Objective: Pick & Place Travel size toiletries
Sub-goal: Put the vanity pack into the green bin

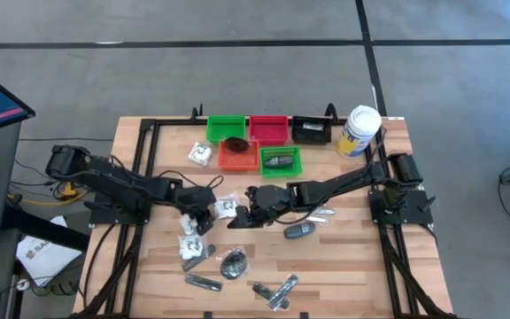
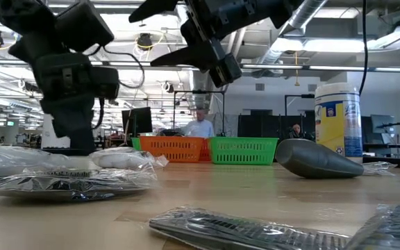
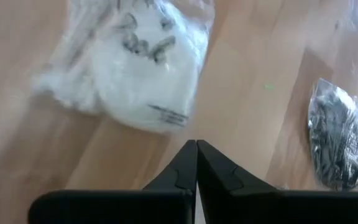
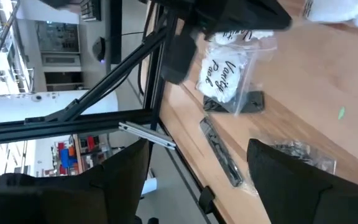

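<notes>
**Both arms over the scattered toiletries**

The left gripper [image 1: 204, 221] hangs at mid-surface, fingers [image 3: 185, 168] pressed together and holding nothing — a clear packet with white contents [image 3: 143, 74] lies just beyond them. The right gripper [image 1: 240, 215] hovers just beside it, fingers [image 4: 291, 180] spread wide and empty. More packets, a dark grey oval [image 1: 298, 231] and slim silvery sachets [image 1: 204, 283] lie across the wooden surface [image 1: 343, 266].
</notes>
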